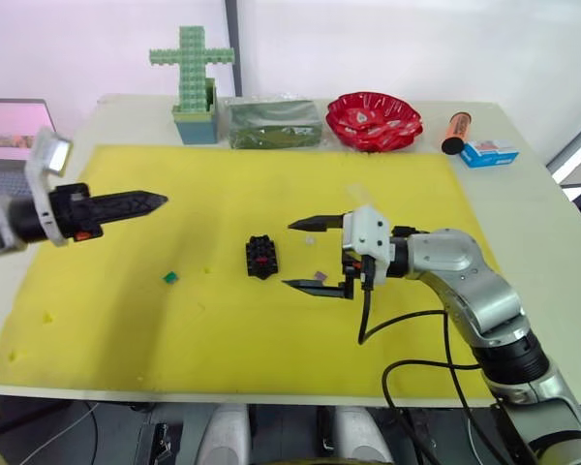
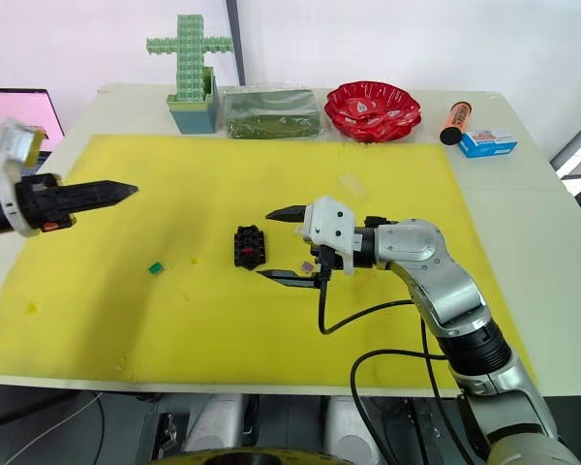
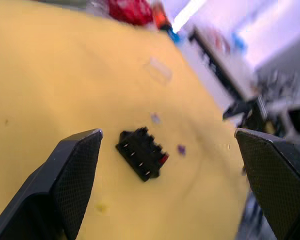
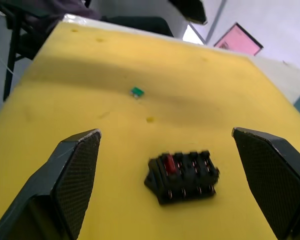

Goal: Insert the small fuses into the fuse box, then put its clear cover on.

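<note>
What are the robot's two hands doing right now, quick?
Left end effector: open, holding nothing.
Right end effector: open, holding nothing, beside the fuse box.

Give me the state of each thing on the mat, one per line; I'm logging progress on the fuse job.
fuse box: flat on the yellow mat, red fuse seated, other slots empty.
green fuse: loose on the mat.
purple fuse: loose on the mat.
pale fuse: loose on the mat.
clear cover: off the box, lying apart.
left gripper: open, holding nothing.
right gripper: open, holding nothing.
</note>
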Robot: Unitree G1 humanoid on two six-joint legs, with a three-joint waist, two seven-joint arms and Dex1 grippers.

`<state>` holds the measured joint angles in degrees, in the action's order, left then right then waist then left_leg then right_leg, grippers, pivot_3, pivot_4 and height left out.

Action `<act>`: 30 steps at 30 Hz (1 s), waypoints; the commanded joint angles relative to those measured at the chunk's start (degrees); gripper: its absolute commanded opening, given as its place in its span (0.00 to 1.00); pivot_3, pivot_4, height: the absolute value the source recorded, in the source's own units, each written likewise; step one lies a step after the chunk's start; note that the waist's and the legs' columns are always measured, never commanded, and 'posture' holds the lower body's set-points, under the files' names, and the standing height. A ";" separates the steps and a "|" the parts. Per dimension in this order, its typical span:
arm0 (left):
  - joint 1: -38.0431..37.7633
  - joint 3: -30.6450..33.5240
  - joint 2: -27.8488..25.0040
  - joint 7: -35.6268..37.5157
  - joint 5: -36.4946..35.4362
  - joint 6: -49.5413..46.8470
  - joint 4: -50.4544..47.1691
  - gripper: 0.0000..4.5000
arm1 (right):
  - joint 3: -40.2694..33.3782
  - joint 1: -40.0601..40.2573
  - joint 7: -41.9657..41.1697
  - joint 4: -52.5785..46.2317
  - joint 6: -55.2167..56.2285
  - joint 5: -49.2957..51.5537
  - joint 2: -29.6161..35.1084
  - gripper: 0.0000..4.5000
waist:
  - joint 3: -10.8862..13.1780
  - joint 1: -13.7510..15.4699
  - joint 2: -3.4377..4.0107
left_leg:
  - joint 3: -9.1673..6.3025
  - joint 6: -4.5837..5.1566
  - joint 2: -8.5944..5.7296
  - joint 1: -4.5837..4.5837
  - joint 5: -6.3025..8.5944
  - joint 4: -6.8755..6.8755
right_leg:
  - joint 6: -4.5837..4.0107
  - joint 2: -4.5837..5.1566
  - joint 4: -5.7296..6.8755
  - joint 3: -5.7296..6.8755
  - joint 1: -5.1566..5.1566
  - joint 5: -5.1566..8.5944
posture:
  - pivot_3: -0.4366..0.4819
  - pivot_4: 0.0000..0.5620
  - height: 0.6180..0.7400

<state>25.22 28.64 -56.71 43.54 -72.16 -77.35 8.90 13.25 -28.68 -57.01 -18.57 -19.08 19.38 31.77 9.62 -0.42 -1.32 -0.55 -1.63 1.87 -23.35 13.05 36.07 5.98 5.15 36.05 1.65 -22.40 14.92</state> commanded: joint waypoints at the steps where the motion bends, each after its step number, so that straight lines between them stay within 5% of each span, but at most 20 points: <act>1: -11.41 12.43 6.37 -21.31 -23.07 1.34 -6.48 0.99 | -0.61 -1.50 -0.28 -0.52 0.90 0.55 -0.84 1.00 | -0.01 -0.26 -0.01 | 0.02 -0.01 -0.01 0.02 0.00 -0.03 | 0.00 0.05 0.00 -0.02 -0.02 0.00 | 0.48 0.27 1.00; 3: -21.12 14.08 10.65 -32.09 -36.09 8.32 -12.52 0.99 | -0.61 -1.84 -0.30 -0.40 0.93 0.61 -1.14 1.00 | -0.03 -0.52 -0.03 | -0.11 -0.03 0.10 0.05 0.01 -0.08 | -0.01 0.29 0.06 -0.08 -0.08 -0.01 | 0.48 0.27 1.00; 5: -27.68 14.99 15.81 -37.59 -40.48 12.76 -18.17 0.99 | -0.61 -2.04 -0.36 -0.21 1.00 0.64 -1.36 1.00 | -0.06 -0.40 -0.09 | -0.07 -0.09 0.07 0.04 0.01 -0.10 | -0.04 0.51 0.06 -0.16 -0.12 -0.02 | 0.48 0.27 1.00; 13: -45.56 13.51 32.12 -47.17 -38.76 29.47 -38.04 0.99 | -0.57 -2.31 -1.28 0.88 1.37 0.72 -1.79 1.00 | -0.18 0.75 -0.09 | 0.18 -0.31 -0.10 0.07 0.00 -0.09 | -0.76 0.73 -0.33 -0.14 0.01 0.10 | 0.48 0.27 1.00; 17: -47.69 6.43 38.68 -48.99 -32.72 35.25 -43.91 0.99 | -0.68 -2.64 -1.51 1.38 1.32 0.73 -1.93 1.00 | -0.22 1.30 0.00 | 0.38 -0.31 -0.16 0.05 0.00 -0.06 | -0.81 0.56 -0.68 -0.11 0.14 0.07 | 0.48 0.27 1.00; 30: -43.68 -6.39 46.11 -52.47 -21.58 45.92 -41.44 0.99 | -1.20 -3.25 -0.99 0.12 -0.56 0.94 -1.46 1.00 | -0.24 1.14 0.01 | 0.39 -0.29 -0.26 0.00 -0.01 -0.04 | -0.90 0.33 -0.82 -0.07 0.19 0.01 | 0.48 0.27 1.00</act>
<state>-18.81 22.42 -10.84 -8.47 -95.08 -33.39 -31.86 13.31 -30.88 -58.24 -16.11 -19.73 19.44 30.24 9.38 0.72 -1.31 -0.17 -1.92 1.62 -23.35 13.05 36.03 5.07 5.47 35.24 1.58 -22.22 14.93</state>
